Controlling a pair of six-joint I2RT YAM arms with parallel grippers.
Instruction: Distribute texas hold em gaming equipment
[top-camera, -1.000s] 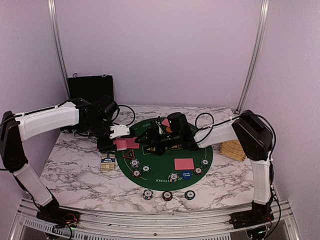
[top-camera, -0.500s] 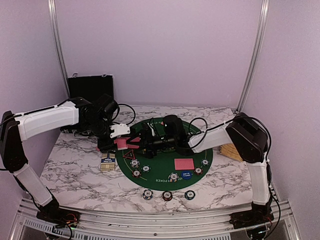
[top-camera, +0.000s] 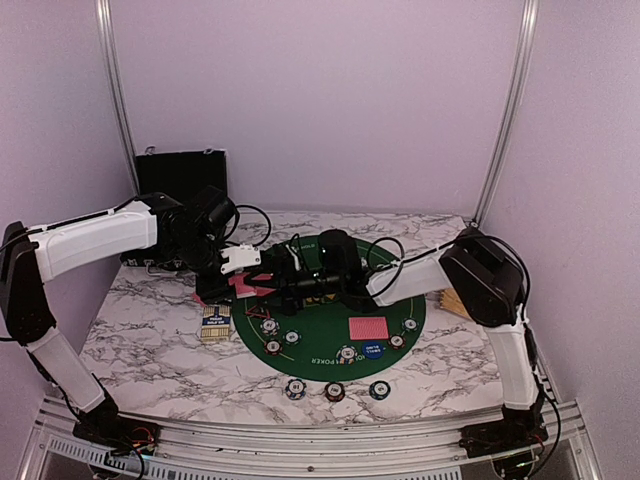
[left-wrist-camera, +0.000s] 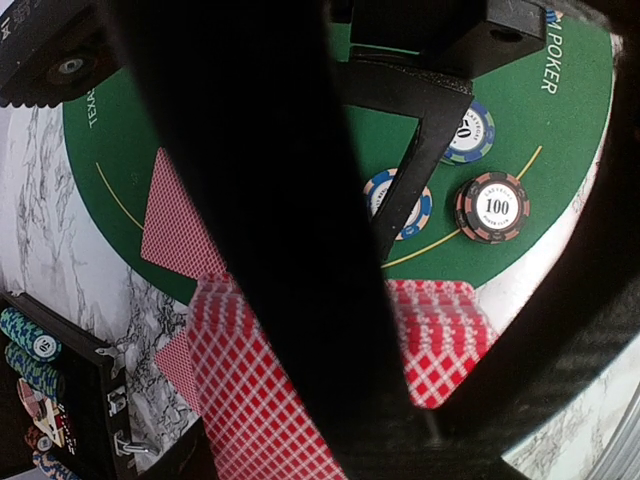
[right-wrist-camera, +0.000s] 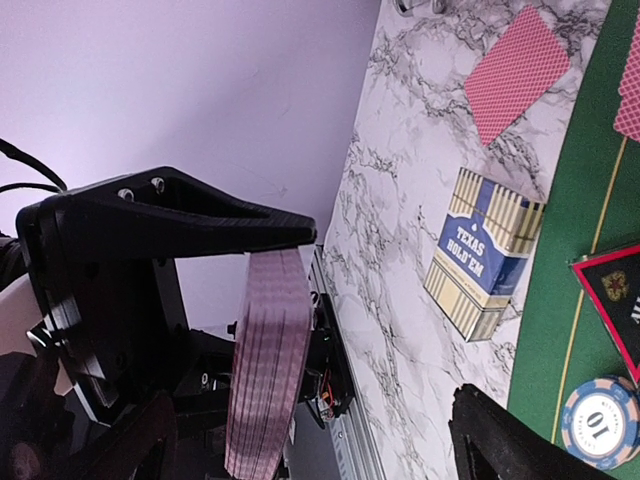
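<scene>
My left gripper (top-camera: 240, 272) is shut on a deck of red-backed playing cards (left-wrist-camera: 250, 400) held over the left edge of the green mat (top-camera: 330, 312). In the right wrist view the deck (right-wrist-camera: 268, 360) shows edge-on under the left gripper's finger (right-wrist-camera: 170, 225). My right gripper (top-camera: 285, 282) is open, its fingers (right-wrist-camera: 520, 440) on either side of the deck without touching it. Poker chips (left-wrist-camera: 492, 207) and a red-rimmed black triangle (right-wrist-camera: 615, 300) lie on the mat. Red cards (top-camera: 368, 328) and a blue button disc (top-camera: 372, 349) lie at the mat's front.
A Texas Hold'em card box (top-camera: 215, 322) lies left of the mat, a single card (right-wrist-camera: 515, 70) beyond it. Three chips (top-camera: 334, 390) sit near the front edge. The black case (top-camera: 180, 175) stands open at back left, a tan slatted wooden object (top-camera: 465, 300) at right.
My right gripper has moved left across the mat until its open fingers straddle the deck. The left gripper and the deck have stayed put.
</scene>
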